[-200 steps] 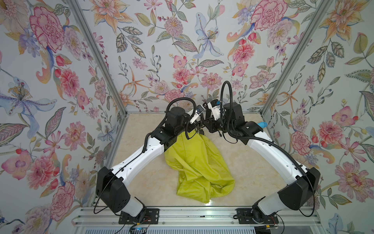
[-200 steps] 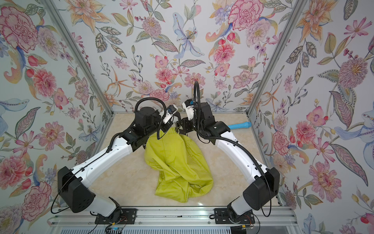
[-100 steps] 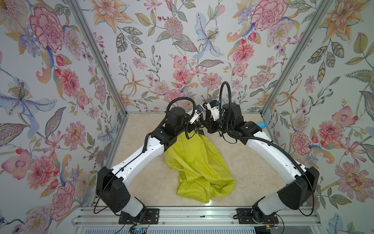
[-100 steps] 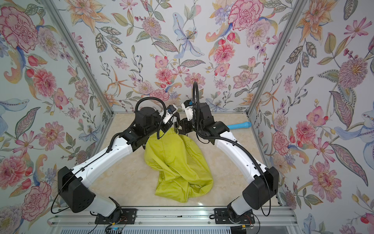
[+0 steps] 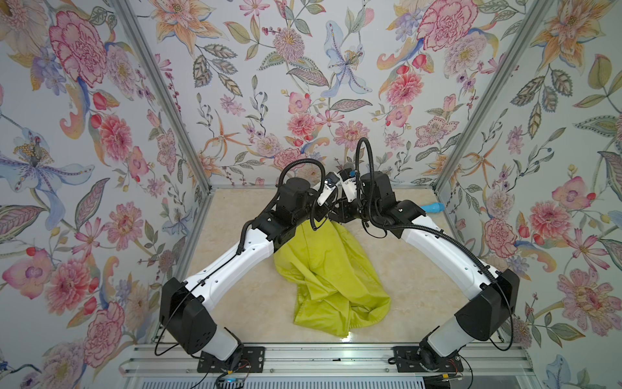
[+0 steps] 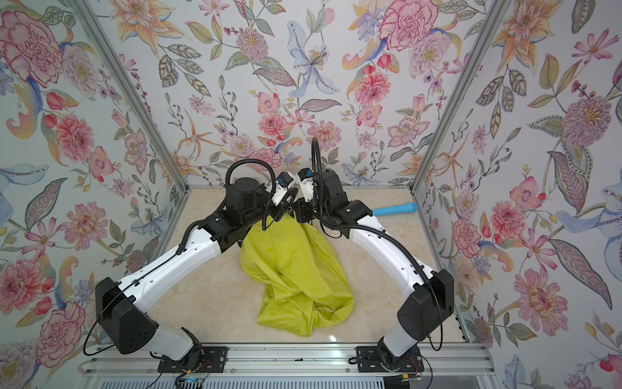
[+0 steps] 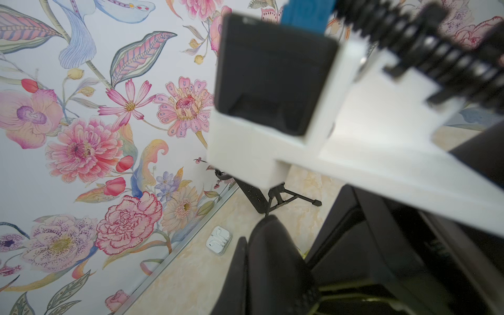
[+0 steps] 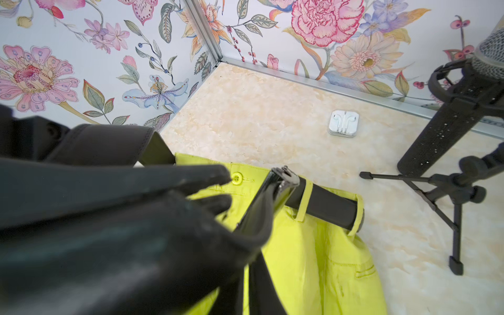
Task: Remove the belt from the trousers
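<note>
The left arm [image 5: 235, 266] reaches from the near left corner of the tabletop [image 5: 414, 279] toward the middle of the far edge, covering the left flank of the trousers [image 5: 330, 272] in both top views. The left gripper [image 7: 252, 240] sits at the waistband with its black fingers pressed together. Whether anything is pinched between them I cannot tell: the wrist view is blurred there, and the other arm's white camera block [image 7: 272, 141] fills much of it.

Close to the far edge, left of centre, lies a small white earphone case [image 8: 343, 123], hidden under the arms from above. The trousers lie crumpled down the middle of the tabletop, waistband toward the far edge and legs bunched toward the near edge.

The belt [image 8: 327, 207] is threaded on the waistband. It runs through two yellow-green loops [image 8: 305, 200], and its dark buckle [image 8: 286, 177] sits just beside the waist button [image 8: 236, 178]. From the buckle a glossy strap drops away and passes under the right gripper [image 8: 227, 190], whose fingers are clenched. Whether the strap is caught between them is unclear.

A black microphone stand [image 8: 447, 131] on tripod legs stands by the far edge, near the belted side of the waistband but apart from the cloth. The right arm [image 5: 441, 249] comes in from the near right corner and partly hides a light blue cylinder [image 6: 395, 209] lying near the far right corner.
</note>
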`<state>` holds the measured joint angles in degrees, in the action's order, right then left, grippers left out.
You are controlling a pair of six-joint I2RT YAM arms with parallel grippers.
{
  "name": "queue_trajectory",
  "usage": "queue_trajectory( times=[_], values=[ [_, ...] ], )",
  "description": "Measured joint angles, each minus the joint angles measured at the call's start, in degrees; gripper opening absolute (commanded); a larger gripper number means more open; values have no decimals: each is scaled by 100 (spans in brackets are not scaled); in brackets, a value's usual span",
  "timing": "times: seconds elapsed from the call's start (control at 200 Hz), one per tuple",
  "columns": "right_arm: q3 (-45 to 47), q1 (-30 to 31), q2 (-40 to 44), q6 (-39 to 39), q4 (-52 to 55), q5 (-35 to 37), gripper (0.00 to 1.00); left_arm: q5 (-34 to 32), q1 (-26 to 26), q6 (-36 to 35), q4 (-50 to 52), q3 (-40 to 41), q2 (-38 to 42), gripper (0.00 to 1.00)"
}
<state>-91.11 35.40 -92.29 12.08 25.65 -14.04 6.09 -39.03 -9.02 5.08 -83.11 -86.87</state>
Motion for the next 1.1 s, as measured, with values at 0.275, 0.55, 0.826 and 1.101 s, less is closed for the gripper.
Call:
queue_trajectory(
  times=[0.275, 0.55, 0.826, 1.101],
  values=[
    [210, 63, 149, -22, -367, 269, 19, -190, -26, 225, 98, -142, 46, 0],
    [566, 59, 522, -111, -717, 638, 37, -192, -42, 345, 98, -304, 74, 0],
    [927, 52, 562, -382, -1360, 544, 59, -140, -33, 527, 179, -326, 149, 0],
    [1276, 26, 212, -872, -2524, 479, 38, 120, -11, 697, 269, -411, 236, 0]
  ],
)
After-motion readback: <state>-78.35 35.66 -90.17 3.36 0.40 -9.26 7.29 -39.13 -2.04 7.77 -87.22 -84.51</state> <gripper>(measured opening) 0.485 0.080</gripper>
